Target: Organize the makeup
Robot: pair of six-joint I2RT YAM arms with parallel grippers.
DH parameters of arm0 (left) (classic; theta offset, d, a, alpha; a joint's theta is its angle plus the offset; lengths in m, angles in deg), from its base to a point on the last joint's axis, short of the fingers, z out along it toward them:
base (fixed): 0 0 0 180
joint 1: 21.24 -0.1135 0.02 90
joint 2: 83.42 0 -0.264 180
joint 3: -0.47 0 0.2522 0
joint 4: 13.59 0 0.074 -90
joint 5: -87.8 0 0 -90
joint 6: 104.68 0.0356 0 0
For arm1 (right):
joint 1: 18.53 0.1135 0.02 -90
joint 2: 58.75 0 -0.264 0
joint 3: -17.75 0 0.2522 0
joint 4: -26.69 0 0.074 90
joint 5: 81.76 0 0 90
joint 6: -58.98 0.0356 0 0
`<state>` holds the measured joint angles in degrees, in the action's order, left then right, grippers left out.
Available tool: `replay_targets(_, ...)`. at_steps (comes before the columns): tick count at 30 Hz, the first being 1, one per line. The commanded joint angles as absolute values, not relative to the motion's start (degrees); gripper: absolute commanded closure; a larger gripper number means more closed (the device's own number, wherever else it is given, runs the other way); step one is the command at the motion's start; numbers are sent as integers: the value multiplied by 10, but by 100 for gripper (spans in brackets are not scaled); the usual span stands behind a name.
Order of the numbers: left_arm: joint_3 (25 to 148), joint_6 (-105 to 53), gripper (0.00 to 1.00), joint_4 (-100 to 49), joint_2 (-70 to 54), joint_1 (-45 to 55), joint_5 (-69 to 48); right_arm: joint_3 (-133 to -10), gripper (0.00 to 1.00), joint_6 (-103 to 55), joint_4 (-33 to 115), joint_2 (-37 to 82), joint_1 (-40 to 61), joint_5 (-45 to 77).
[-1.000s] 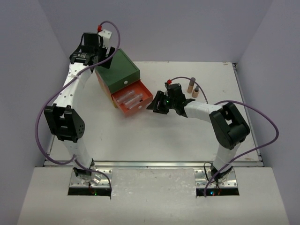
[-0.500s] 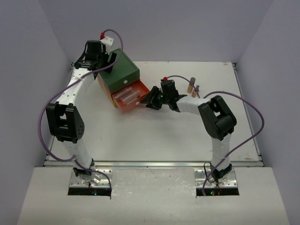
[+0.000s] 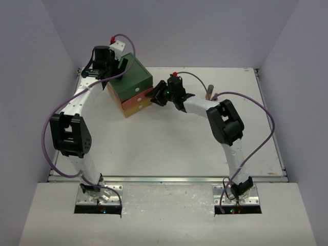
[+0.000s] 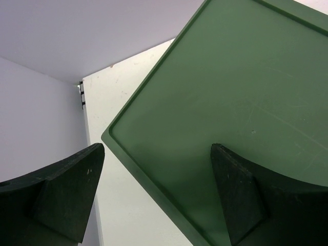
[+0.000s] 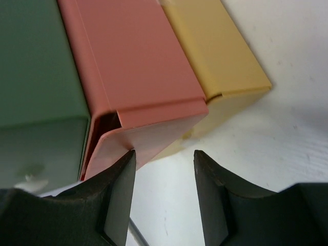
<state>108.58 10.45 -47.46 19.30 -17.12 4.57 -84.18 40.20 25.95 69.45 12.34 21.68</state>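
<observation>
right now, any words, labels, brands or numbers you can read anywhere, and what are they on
None: no readable text in any view.
The green, orange and yellow plastic drawer chest shows only plain faces, also up close in both wrist views.
The slim tan dark-capped tubes are too small in the top view to show any label.
</observation>
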Motion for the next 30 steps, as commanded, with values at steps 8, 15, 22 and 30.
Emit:
replay_targets(8, 1061, 117, 15, -518, 201, -176, 27, -896, 50, 403, 250, 707, 128, 176)
replay_targets(15, 1054, 123, 15, -519, 201, -176, 26, -708, 43, 62, 84, 575, 150, 168)
replay_targets(22, 1058, 120, 15, -513, 208, -176, 20, -673, 46, 29, -38, 636, 160, 219)
replay_targets(30, 1056, 120, 14, -511, 203, -176, 26, -715, 44, 77, -92, 715, 195, 151)
